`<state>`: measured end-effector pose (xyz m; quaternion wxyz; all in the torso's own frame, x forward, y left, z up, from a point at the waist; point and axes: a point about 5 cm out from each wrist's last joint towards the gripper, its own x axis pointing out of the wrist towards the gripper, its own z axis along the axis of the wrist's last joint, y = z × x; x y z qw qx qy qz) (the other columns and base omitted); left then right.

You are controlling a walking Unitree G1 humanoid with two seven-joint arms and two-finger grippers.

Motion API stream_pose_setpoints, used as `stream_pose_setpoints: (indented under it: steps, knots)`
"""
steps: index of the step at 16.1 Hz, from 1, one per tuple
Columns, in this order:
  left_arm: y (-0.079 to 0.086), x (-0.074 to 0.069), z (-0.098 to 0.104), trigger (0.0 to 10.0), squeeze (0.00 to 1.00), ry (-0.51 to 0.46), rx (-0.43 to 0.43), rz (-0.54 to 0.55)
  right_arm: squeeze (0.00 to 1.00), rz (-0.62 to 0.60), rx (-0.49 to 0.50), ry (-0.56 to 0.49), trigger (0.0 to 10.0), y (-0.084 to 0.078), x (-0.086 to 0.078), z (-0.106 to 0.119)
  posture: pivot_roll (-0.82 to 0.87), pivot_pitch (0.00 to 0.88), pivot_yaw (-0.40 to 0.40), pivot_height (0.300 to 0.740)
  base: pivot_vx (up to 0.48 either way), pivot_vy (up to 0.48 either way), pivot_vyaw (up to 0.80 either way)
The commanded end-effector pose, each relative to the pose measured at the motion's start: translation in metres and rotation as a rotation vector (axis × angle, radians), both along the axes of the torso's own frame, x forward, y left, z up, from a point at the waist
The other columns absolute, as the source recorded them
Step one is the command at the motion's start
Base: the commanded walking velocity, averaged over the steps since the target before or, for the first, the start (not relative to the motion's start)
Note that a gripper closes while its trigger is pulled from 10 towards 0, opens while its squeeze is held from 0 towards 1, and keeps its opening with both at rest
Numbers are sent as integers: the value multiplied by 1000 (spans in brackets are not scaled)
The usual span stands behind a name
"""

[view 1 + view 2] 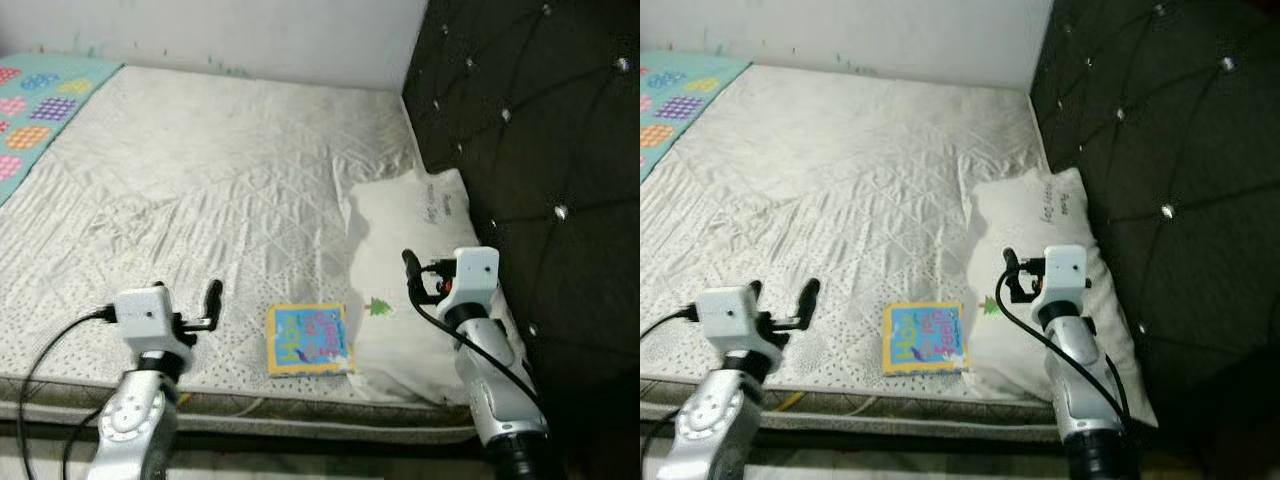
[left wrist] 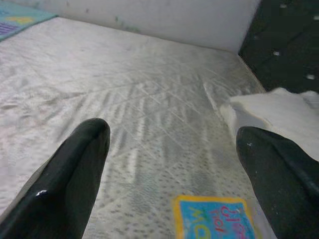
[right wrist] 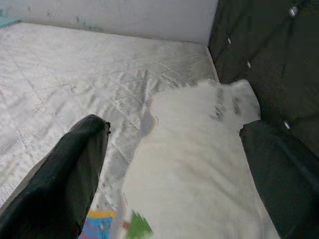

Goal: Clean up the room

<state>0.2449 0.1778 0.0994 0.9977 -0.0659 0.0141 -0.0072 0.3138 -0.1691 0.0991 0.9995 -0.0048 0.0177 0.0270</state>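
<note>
Left wrist view shows our left gripper (image 2: 172, 174) spread open and empty above the children's book (image 1: 309, 339); our right gripper (image 3: 174, 174) hovers open over the pillow (image 1: 415, 270). Nothing lifted; the book remains on the mattress (image 1: 200, 180).

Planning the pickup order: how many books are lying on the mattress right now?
1: a blue, yellow-bordered children's book lies flat near the mattress's front edge, beside the white pillow. Others may hide under the pillow.
</note>
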Motion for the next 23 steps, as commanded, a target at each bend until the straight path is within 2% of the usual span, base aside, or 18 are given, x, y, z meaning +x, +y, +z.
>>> stream_pose_setpoints:
  steps: [1, 5, 11, 23]
  knots:
    - [-3, 1, 3, 10000, 0, -6, 0, -17, 0, -17, 4, -1, 10000, -6, -1, 2, 25, 80, -46, 740, 0, 0, -800]
    - [-2, -1, 4, 10000, 0, -4, 1, -18, 0, -21, -3, 0, 10000, -7, -4, 1, 20, 94, -40, 740, 0, 0, -677]
    - [11, -3, 8, 10000, 0, -1, 7, 54, 0, -14, 0, 9, 10000, -8, -10, 0, 25, 146, -40, 740, 0, 0, 0]
    - [10, -7, 8, 10000, 0, 22, -16, 46, 0, -7, 1, 31, 10000, -8, -13, -2, 28, 165, -42, 740, 0, 78, 0]
